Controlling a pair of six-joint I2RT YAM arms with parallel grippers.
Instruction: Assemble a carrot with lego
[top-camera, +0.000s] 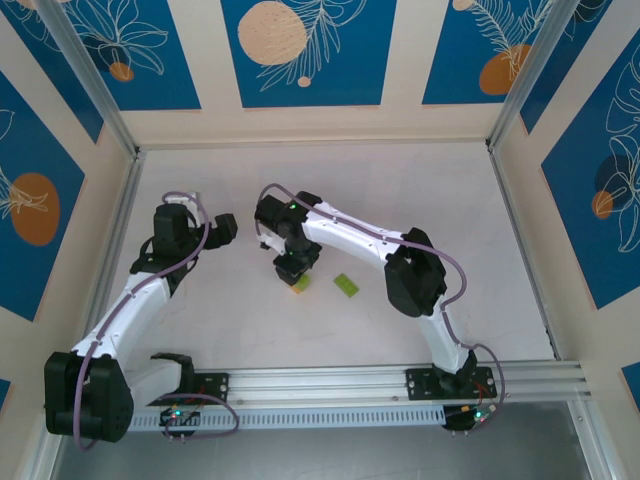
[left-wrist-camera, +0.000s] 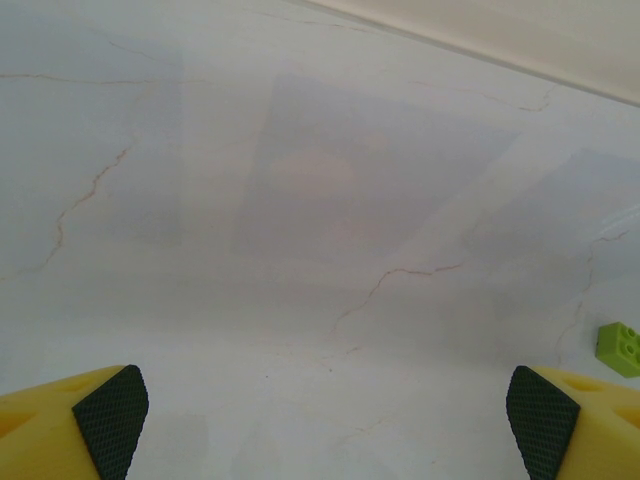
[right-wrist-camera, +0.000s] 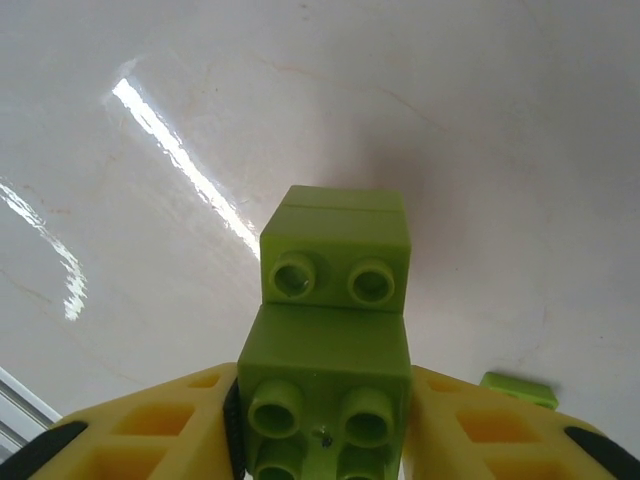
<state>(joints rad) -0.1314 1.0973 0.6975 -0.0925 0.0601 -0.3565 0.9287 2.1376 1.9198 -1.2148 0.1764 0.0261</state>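
The right gripper (right-wrist-camera: 325, 425) is opening around the part-built carrot (right-wrist-camera: 335, 300), with its yellow fingers (right-wrist-camera: 170, 430) on either side of a four-stud lime-green brick. The carrot's long axis runs straight out ahead of the jaws. Its studs face up at the wrist camera, and a second lime-green brick steps down beyond the first with two studs bare. From above, the carrot sits under the fingertips, on the middle of the table (top-camera: 450, 200). A loose lime-green brick (right-wrist-camera: 518, 388) lies flat just outside the finger on the view's right, apart from it. Bare table lies open ahead and left of the jaws. The left gripper (left-wrist-camera: 328, 415) stands released, nothing between its pads. A lime-green piece (left-wrist-camera: 620, 348) sits just beyond one pad, and the wall (left-wrist-camera: 500, 30) is far ahead
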